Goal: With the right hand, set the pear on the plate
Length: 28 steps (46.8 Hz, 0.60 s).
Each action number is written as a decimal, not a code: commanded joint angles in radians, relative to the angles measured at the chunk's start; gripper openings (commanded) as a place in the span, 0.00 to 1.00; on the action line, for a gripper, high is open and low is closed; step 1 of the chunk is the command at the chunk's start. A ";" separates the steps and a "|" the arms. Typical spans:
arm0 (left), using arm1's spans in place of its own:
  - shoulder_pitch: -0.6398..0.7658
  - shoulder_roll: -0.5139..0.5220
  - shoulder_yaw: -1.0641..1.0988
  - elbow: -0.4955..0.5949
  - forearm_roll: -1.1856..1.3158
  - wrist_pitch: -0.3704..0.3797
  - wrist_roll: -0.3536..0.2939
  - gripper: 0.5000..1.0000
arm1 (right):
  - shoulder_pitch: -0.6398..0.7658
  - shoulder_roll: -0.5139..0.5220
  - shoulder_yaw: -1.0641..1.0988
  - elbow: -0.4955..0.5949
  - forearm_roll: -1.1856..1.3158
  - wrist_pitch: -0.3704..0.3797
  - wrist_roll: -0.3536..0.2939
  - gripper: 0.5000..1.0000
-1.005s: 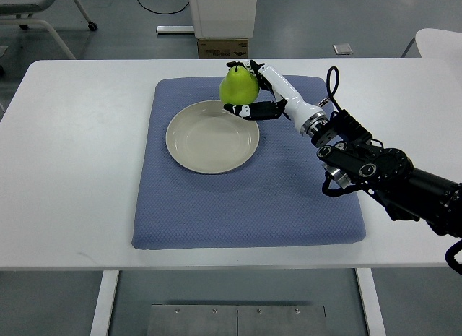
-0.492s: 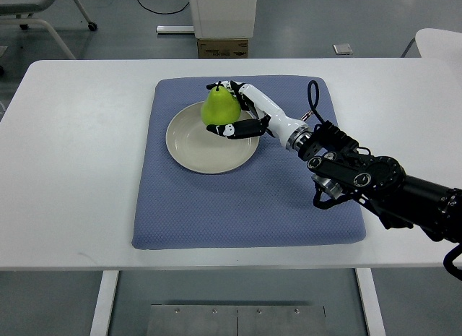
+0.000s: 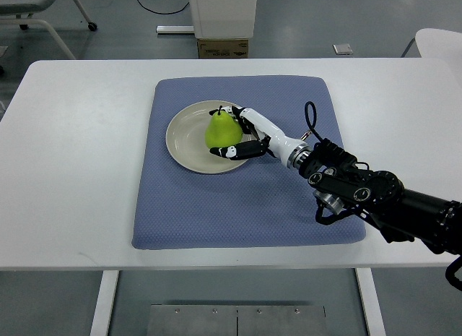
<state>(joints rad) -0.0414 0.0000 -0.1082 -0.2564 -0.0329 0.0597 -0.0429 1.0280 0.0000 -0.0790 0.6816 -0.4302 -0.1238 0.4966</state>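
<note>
The right hand (image 3: 242, 134) had its fingers closed around the green pear (image 3: 221, 131) over the round cream plate (image 3: 184, 137), right of centre, its left half bare.

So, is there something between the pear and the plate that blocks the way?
Nothing visible blocks it. The right hand holds the pear directly over the plate, whose surface is bare. Whether the pear already touches the plate cannot be told.
</note>
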 commanded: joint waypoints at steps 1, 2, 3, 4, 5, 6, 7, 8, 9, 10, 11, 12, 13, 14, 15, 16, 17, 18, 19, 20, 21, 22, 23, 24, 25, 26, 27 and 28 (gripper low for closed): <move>0.000 0.000 -0.001 0.000 -0.001 0.000 0.000 1.00 | 0.001 0.000 0.007 -0.002 0.002 -0.007 0.008 0.51; 0.000 0.000 -0.001 0.000 0.001 0.000 0.000 1.00 | 0.001 0.000 0.010 -0.002 0.004 -0.007 0.008 0.52; 0.000 0.000 -0.001 0.000 -0.001 0.000 0.000 1.00 | 0.001 0.000 0.013 -0.004 0.004 -0.007 0.010 0.56; 0.000 0.000 -0.001 0.000 0.001 0.000 0.000 1.00 | 0.001 0.000 0.016 -0.004 0.004 -0.007 0.010 0.64; 0.000 0.000 -0.001 0.000 -0.001 0.000 0.000 1.00 | 0.001 0.000 0.019 -0.004 0.004 -0.007 0.010 0.73; 0.000 0.000 -0.001 0.000 -0.001 0.000 0.000 1.00 | 0.000 0.000 0.021 -0.004 0.004 -0.007 0.010 0.79; 0.000 0.000 -0.001 0.000 -0.001 0.000 0.000 1.00 | -0.002 0.000 0.024 -0.004 0.004 -0.007 0.010 0.83; 0.000 0.000 -0.001 0.000 -0.001 0.000 0.000 1.00 | -0.003 0.000 0.027 -0.004 0.004 -0.007 0.011 0.88; 0.000 0.000 -0.001 0.000 -0.001 0.000 0.000 1.00 | -0.003 0.000 0.030 -0.004 0.004 -0.007 0.011 0.94; 0.000 0.000 0.001 0.000 -0.001 0.000 0.000 1.00 | -0.003 0.000 0.031 -0.004 0.004 -0.007 0.011 0.97; 0.000 0.000 -0.001 0.000 -0.001 0.000 0.000 1.00 | -0.005 0.000 0.033 -0.005 0.004 -0.007 0.011 0.98; 0.000 0.000 0.001 0.000 -0.001 0.000 0.000 1.00 | -0.005 0.000 0.034 -0.005 0.004 -0.007 0.011 0.99; 0.000 0.000 -0.001 0.000 0.001 0.000 0.000 1.00 | -0.005 0.000 0.035 -0.005 0.004 -0.007 0.011 0.99; 0.000 0.000 -0.001 0.000 -0.001 0.000 0.000 1.00 | -0.005 0.000 0.035 -0.005 0.004 -0.007 0.011 0.99; 0.000 0.000 -0.001 0.000 0.001 0.000 0.000 1.00 | -0.005 0.000 0.036 -0.005 0.004 -0.007 0.011 1.00; 0.000 0.000 -0.001 0.000 -0.001 0.000 0.000 1.00 | -0.005 0.000 0.035 -0.007 0.004 -0.007 0.011 1.00; 0.000 0.000 -0.001 0.000 -0.001 0.000 0.000 1.00 | -0.005 0.000 0.036 -0.007 0.004 -0.007 0.011 1.00; 0.000 0.000 -0.001 0.000 -0.001 0.000 0.000 1.00 | -0.005 0.000 0.036 -0.007 0.004 -0.007 0.011 1.00; 0.000 0.000 0.001 0.000 -0.001 0.000 0.000 1.00 | -0.005 0.000 0.036 -0.007 0.004 -0.007 0.011 1.00; 0.000 0.000 -0.001 0.000 -0.001 0.000 0.000 1.00 | -0.005 0.000 0.036 -0.007 0.004 -0.007 0.011 1.00; 0.000 0.000 -0.001 0.000 -0.001 0.000 0.000 1.00 | -0.005 0.000 0.036 -0.007 0.004 -0.007 0.011 1.00; 0.000 0.000 -0.001 0.000 0.001 0.000 0.000 1.00 | -0.005 0.000 0.036 -0.008 0.004 -0.007 0.011 1.00; 0.000 0.000 -0.001 0.000 0.001 0.000 0.000 1.00 | -0.005 0.000 0.036 -0.008 0.004 -0.007 0.011 1.00; 0.000 0.000 0.001 0.000 -0.001 0.000 0.000 1.00 | -0.005 0.000 0.036 -0.010 0.004 -0.007 0.011 1.00; 0.000 0.000 0.001 0.000 0.001 0.000 0.000 1.00 | -0.005 0.000 0.036 -0.011 0.004 -0.007 0.011 1.00; 0.000 0.000 -0.001 0.000 0.001 0.000 0.000 1.00 | -0.003 0.000 0.036 -0.011 0.004 -0.007 0.011 1.00; 0.000 0.000 0.001 0.000 -0.001 0.000 0.000 1.00 | -0.003 0.000 0.036 -0.013 0.004 -0.007 0.011 1.00; 0.000 0.000 0.001 0.000 0.001 0.000 0.000 1.00 | -0.003 0.000 0.038 -0.013 0.004 -0.005 0.011 1.00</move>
<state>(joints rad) -0.0414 0.0000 -0.1083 -0.2564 -0.0336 0.0600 -0.0429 1.0232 0.0000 -0.0429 0.6706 -0.4263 -0.1304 0.5082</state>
